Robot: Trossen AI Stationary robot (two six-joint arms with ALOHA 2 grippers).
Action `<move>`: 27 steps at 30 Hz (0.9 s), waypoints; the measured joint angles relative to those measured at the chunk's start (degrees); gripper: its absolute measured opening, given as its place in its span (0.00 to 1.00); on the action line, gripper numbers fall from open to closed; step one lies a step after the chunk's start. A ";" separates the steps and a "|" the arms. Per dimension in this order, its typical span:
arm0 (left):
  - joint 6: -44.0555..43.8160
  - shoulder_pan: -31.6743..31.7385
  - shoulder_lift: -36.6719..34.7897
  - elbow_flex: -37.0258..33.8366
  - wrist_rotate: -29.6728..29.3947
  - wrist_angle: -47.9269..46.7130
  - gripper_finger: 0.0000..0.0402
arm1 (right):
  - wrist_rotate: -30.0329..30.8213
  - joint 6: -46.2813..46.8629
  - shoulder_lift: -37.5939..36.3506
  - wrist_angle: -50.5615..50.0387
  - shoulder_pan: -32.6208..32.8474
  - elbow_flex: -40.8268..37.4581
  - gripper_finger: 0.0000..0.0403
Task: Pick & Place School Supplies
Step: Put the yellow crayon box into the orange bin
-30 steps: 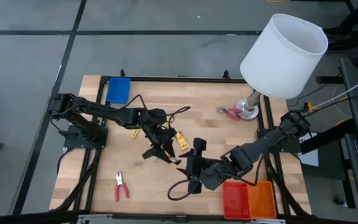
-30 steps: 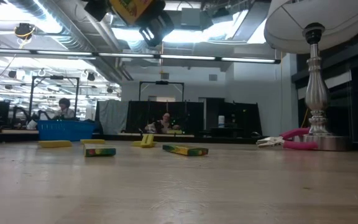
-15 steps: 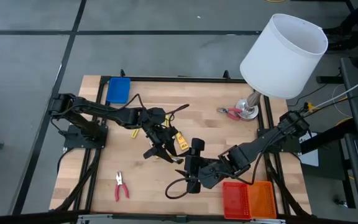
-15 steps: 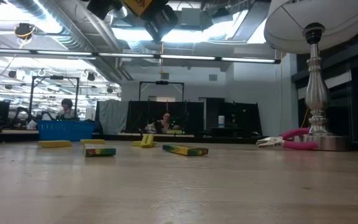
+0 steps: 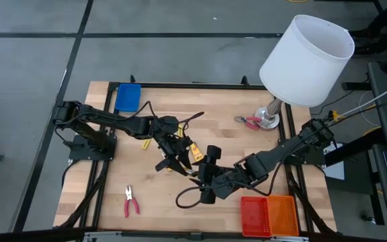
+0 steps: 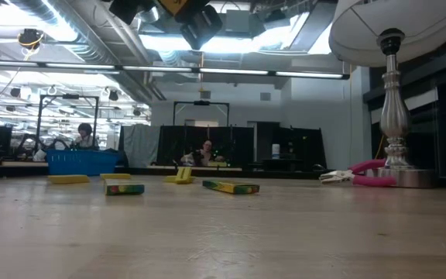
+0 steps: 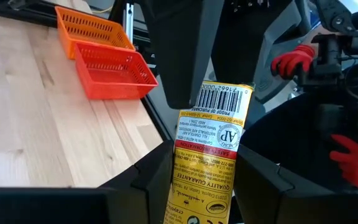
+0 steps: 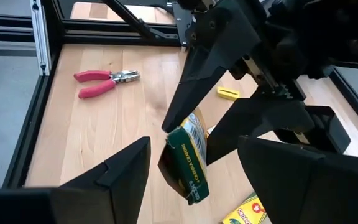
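Note:
A yellow packet with a green end is held high over the table's middle, and my left gripper is shut on it. My right gripper is open just to its right. Its two fingers stand on either side of the packet's free end, with gaps showing. A second yellow packet lies flat on the wood below. A small yellow piece lies left of it. One red-handled tool lies near the front left. Another rests beside the lamp's base. My left gripper pinches the packet's broad faces between its two fingers, at the end nearest the wrist. The packet runs on past the fingertips, along the fingers, toward the table's right. It is lifted clear of the table, its free end slanting down.
A blue tray stands at the far left corner. A red tray and an orange tray stand at the near right. A lamp with a white shade stands at the far right. Cables trail from both wrists.
My right gripper has opened a little wider around the held packet's free end. The left gripper keeps its hold in place.

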 joint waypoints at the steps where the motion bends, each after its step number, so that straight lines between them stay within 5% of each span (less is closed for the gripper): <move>1: -0.19 -0.01 0.00 0.00 0.00 0.00 0.37 | -0.40 0.00 0.00 0.00 0.00 0.00 0.61; 7: -0.30 0.00 0.00 0.00 0.00 0.02 0.37 | -0.45 -0.01 0.00 -0.57 0.00 0.00 0.53; 22: -0.92 -0.01 0.00 0.00 0.02 0.04 0.37 | -1.51 1.09 0.00 -0.63 0.00 0.00 0.13; 27: -0.56 0.03 0.00 0.00 0.09 0.41 0.37 | -1.60 2.01 0.00 -0.62 0.00 0.00 0.08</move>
